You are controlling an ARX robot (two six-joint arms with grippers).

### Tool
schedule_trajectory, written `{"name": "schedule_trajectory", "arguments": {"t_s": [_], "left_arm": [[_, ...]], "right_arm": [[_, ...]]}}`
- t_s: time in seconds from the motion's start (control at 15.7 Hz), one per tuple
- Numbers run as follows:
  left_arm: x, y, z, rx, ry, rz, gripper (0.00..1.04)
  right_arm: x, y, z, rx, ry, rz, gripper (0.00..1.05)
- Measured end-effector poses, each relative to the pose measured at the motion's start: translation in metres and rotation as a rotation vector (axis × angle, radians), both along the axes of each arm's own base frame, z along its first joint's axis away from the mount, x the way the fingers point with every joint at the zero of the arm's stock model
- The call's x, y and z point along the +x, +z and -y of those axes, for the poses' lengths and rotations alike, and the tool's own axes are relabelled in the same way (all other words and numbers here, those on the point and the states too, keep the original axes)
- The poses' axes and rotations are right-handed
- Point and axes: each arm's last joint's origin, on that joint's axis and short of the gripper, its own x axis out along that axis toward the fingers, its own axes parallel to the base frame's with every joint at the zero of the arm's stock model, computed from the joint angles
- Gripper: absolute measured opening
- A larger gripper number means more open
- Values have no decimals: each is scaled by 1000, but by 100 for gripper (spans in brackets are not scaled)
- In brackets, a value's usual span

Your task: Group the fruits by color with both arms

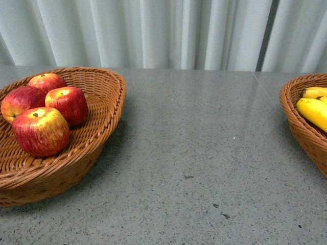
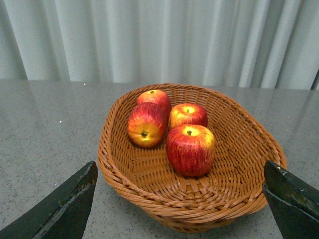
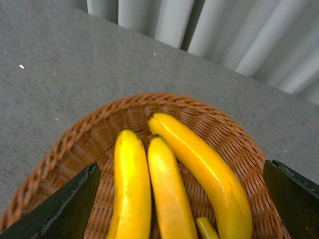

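Observation:
Several red apples (image 1: 41,130) lie in a wicker basket (image 1: 104,109) at the front view's left. They also show in the left wrist view (image 2: 190,149), in the same basket (image 2: 239,189). My left gripper (image 2: 182,209) is open and empty, short of the basket's near rim. Yellow bananas (image 1: 312,111) lie in a second wicker basket (image 1: 299,127) at the right edge. In the right wrist view several bananas (image 3: 204,169) lie side by side in that basket (image 3: 75,144). My right gripper (image 3: 182,209) is open and empty just above them. Neither arm shows in the front view.
A grey speckled table (image 1: 204,153) stretches between the two baskets. A pale pleated curtain (image 1: 163,30) hangs behind the table's far edge.

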Motion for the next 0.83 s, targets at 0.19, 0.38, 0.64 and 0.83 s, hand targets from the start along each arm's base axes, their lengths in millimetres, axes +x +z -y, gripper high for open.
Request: {"name": "schedule_trajectory", "arguments": {"t_s": [0.19,0.38,0.64,0.83], "left_arm": [[0,0,0,0,0,0,98],[0,0,0,0,0,0,98],[0,0,0,0,0,0,98],[0,0,0,0,0,0,98]], "right_arm": [[-24,33,-15,127,54,145,98],[-69,52,-34,214,55,296,94],[-174,-23,-50,242,-256,317,33],[-202,-51,-50,254,-248,387,2]]}}
